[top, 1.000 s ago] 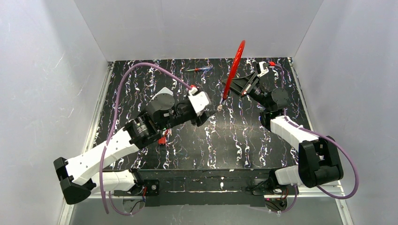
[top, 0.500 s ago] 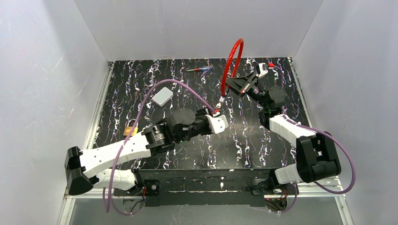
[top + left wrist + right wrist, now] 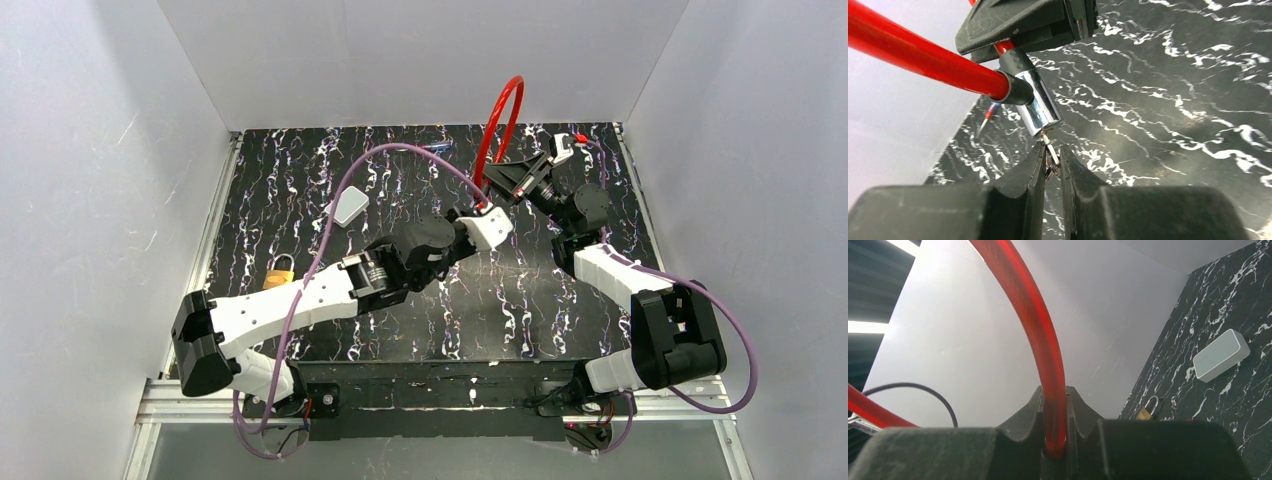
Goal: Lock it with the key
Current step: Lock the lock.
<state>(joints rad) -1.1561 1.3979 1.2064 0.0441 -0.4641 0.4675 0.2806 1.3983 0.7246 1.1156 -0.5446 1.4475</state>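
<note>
Red cable lock (image 3: 923, 54) aloft, key (image 3: 1050, 148) in its cylinder.

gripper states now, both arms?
left gripper: shut on the key sticking out of the lock barrel.
right gripper: shut on the red cable.

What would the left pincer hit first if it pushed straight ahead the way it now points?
The left pincer would first meet the small metal key between its fingertips, then, directly behind it, the shiny chrome lock cylinder ending the red cable. Depth is hard to judge.
</note>
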